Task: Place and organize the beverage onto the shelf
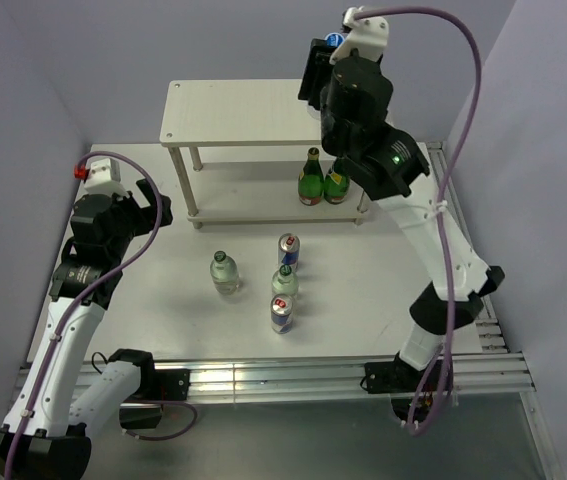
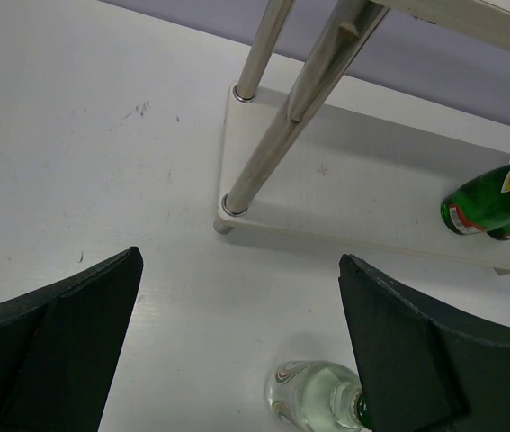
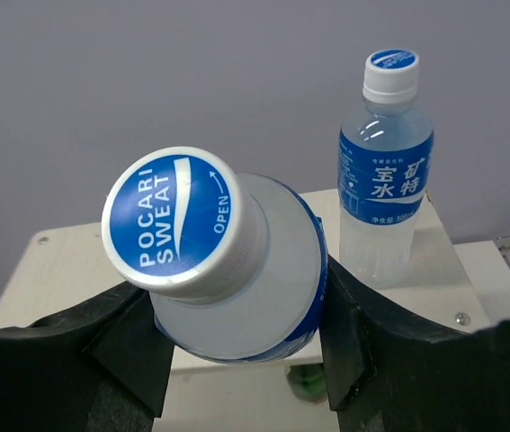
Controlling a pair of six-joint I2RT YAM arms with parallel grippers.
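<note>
Our right tool clamps a Pocari Sweat bottle over the shelf top, with a second Pocari bottle standing at one o'clock. Our left tool gapes wide. Only the top view shows two cans and two green-capped bottles waiting on the counter. We judge roughly half remains.

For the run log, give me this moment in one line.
right gripper: holds bottle over shelf | left gripper: open, empty

We find the shelf whitish and wood-grained. On its top, a clear bottle wears a blue label; another bottle above shows a blue, white-lettered cap. Green bottles on its lower board; blue-silver-red cans before it.
</note>
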